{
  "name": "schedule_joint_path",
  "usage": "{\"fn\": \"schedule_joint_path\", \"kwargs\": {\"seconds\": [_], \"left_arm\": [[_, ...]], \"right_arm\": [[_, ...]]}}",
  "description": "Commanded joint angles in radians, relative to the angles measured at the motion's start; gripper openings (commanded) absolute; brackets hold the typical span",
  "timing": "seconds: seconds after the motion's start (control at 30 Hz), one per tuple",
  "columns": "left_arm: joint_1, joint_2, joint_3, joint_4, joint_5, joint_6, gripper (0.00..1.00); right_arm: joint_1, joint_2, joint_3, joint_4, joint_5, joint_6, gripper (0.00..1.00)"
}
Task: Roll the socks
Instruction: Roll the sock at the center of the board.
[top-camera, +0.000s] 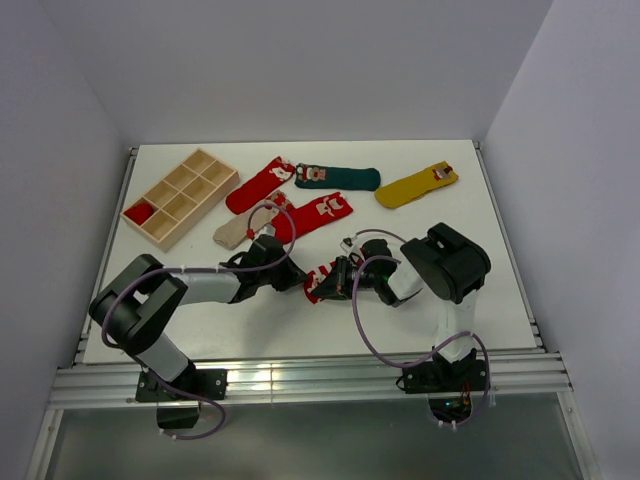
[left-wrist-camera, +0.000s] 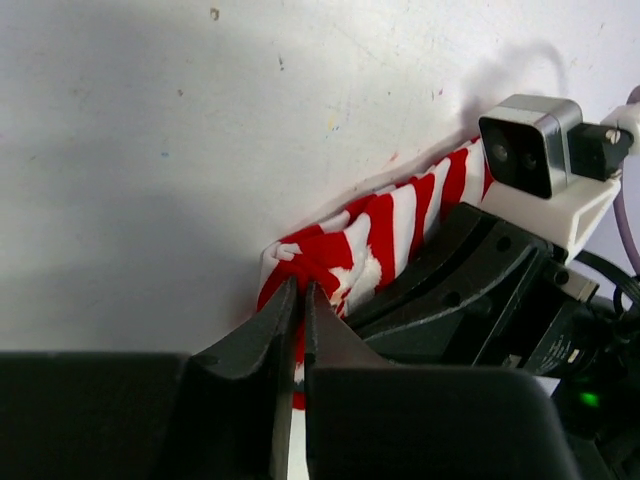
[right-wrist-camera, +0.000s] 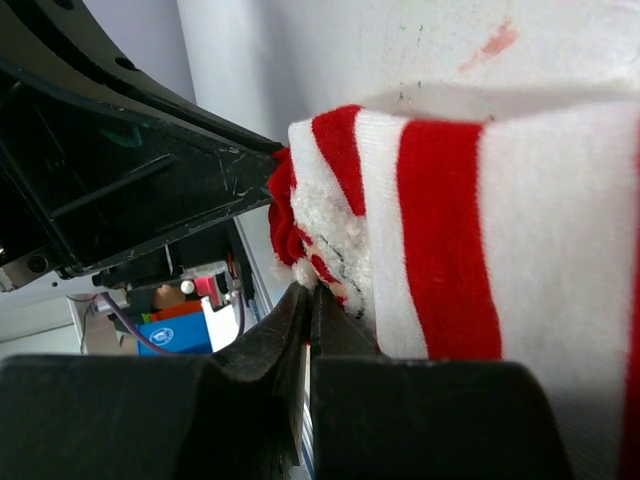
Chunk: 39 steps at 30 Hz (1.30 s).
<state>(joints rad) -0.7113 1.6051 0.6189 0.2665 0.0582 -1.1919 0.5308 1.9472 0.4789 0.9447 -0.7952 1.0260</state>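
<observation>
– since both arms meet over one sock, what should i mind?

– you have the striped sock (left-wrist-camera: 400, 215) lying in the middle of the worktop (top-camera: 250, 330), nearer the front edge, between the two arms. your left tool (left-wrist-camera: 302, 295) has its fingers drawn almost together, only a slit between them, pinching the bunched end of the sock. your right tool (right-wrist-camera: 305, 295) is pressed tight together at the fuzzy patch on the sock's edge. i cannot tell whether it has any fabric caught.

– so how do i roll it well?

– i'd say anchor one end and turn the other over it. make sure you grip the whole thickness, not one layer, or the soft knit will slip and the roll will slacken. the two tools sit very close, so give each its own side and avoid knocking the wrist cameras.

– and the space around?

– the worktop is white, smooth and lightly scuffed, so the sock may slide rather than turn. the other socks lie toward the back: red socks (top-camera: 258, 187), a beige sock (top-camera: 232, 232), a green sock (top-camera: 340, 178) and a yellow sock (top-camera: 415, 186). a wooden tray (top-camera: 178, 195) stands at the back left. plain pale walls close in three sides.
</observation>
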Motion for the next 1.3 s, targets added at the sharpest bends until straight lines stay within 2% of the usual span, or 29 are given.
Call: {"fn": "schedule_joint_path", "kwargs": {"seconds": [0.0,0.07,0.27,0.4,0.5,0.63,0.8,1.07,1.13,1.23,1.27], "left_arm": [[-0.013,0.035,0.056,-0.081,-0.037,0.008,0.08],[-0.019,0.056,0.079,-0.139,-0.053,0.005,0.05],[-0.028,0.110,0.100,-0.223,-0.096,-0.031,0.00],[-0.034,0.108,0.111,-0.251,-0.121,-0.040,0.00],[-0.037,0.099,0.125,-0.263,-0.139,-0.041,0.00],[-0.042,0.099,0.142,-0.303,-0.153,-0.048,0.00],[-0.047,0.111,0.162,-0.326,-0.153,-0.052,0.00],[-0.047,0.118,0.174,-0.343,-0.159,-0.061,0.00],[-0.048,0.118,0.176,-0.346,-0.159,-0.066,0.00],[-0.047,0.115,0.174,-0.349,-0.159,-0.072,0.00],[-0.047,0.111,0.173,-0.348,-0.159,-0.074,0.00]], "right_arm": [[-0.006,-0.004,0.006,-0.116,0.086,-0.061,0.00],[-0.005,-0.020,0.006,-0.144,0.096,-0.078,0.00],[0.006,-0.135,0.016,-0.308,0.157,-0.179,0.11],[0.032,-0.226,0.036,-0.434,0.231,-0.262,0.30],[0.060,-0.298,0.055,-0.515,0.298,-0.319,0.39],[0.124,-0.343,0.096,-0.619,0.414,-0.408,0.43],[0.210,-0.358,0.150,-0.734,0.600,-0.472,0.44],[0.287,-0.338,0.216,-0.889,0.784,-0.501,0.43],[0.294,-0.329,0.237,-0.935,0.839,-0.504,0.40],[0.307,-0.312,0.244,-0.966,0.861,-0.494,0.27],[0.305,-0.310,0.241,-0.965,0.860,-0.488,0.15]]}}
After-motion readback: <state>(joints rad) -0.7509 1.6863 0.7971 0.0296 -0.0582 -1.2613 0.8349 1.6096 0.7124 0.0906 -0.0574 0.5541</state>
